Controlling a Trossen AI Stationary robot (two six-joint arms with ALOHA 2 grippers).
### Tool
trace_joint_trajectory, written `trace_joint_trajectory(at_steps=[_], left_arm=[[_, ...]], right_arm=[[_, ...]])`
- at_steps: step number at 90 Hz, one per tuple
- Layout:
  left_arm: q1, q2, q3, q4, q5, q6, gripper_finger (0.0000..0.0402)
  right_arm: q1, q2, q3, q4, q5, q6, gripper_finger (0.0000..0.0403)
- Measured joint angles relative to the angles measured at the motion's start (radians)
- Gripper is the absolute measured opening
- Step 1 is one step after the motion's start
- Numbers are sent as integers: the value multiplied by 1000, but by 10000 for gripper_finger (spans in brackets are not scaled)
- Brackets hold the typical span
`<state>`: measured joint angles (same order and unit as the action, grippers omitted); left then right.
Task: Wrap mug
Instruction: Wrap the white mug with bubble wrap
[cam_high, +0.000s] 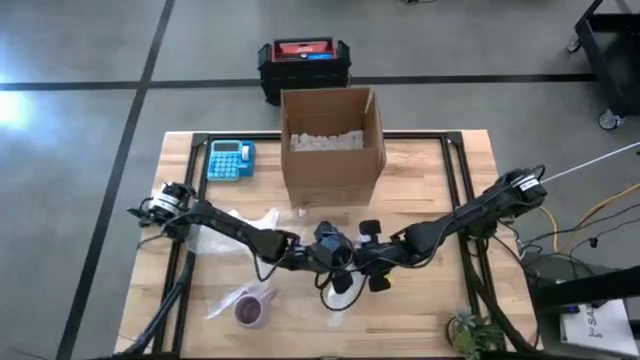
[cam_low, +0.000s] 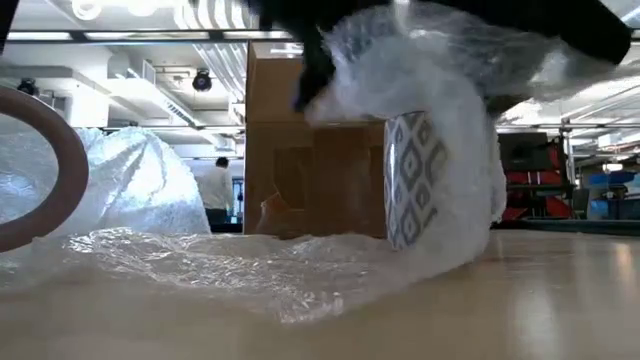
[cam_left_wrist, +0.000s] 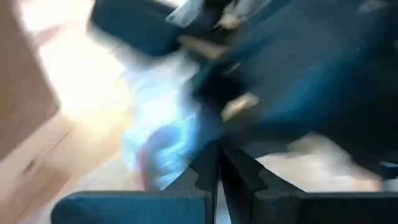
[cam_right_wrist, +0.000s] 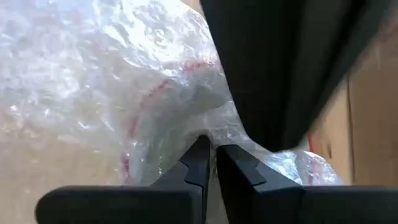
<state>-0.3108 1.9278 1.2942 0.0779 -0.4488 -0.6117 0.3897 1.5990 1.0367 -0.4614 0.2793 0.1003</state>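
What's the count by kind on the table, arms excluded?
Mugs: 2, patterned mug in wrap, dark red mug
Bubble wrap sheets: at least 2
Cardboard boxes: 1
Blue calculators: 1
Plants: 1
Total: at least 7

Both arms (cam_high: 250, 238) (cam_high: 460, 218) meet mid-table, jaws pinched together.
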Motion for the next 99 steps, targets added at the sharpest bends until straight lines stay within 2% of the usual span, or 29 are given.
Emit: trace_joint_trajectory(at_steps=[9, 28, 54, 66, 86, 99], left_arm=[[7, 23, 1, 3, 39, -28, 0], [8, 41, 5, 10, 38, -44, 0], [7, 42, 4, 2, 38, -44, 0], [7, 42, 3, 2, 38, -44, 0], [7, 43, 2, 6, 39, -46, 0], [7, 43, 2, 8, 39, -52, 0]], right_arm=[[0, 0, 2, 0, -4, -13, 14], [0, -2, 7, -11, 1, 3, 14], [3, -23, 153, -233, 5, 64, 14], [6, -72, 193, -308, -19, 63, 14], [4, -202, 185, -371, -14, 86, 15], [2, -286, 148, -419, 16, 109, 49]])
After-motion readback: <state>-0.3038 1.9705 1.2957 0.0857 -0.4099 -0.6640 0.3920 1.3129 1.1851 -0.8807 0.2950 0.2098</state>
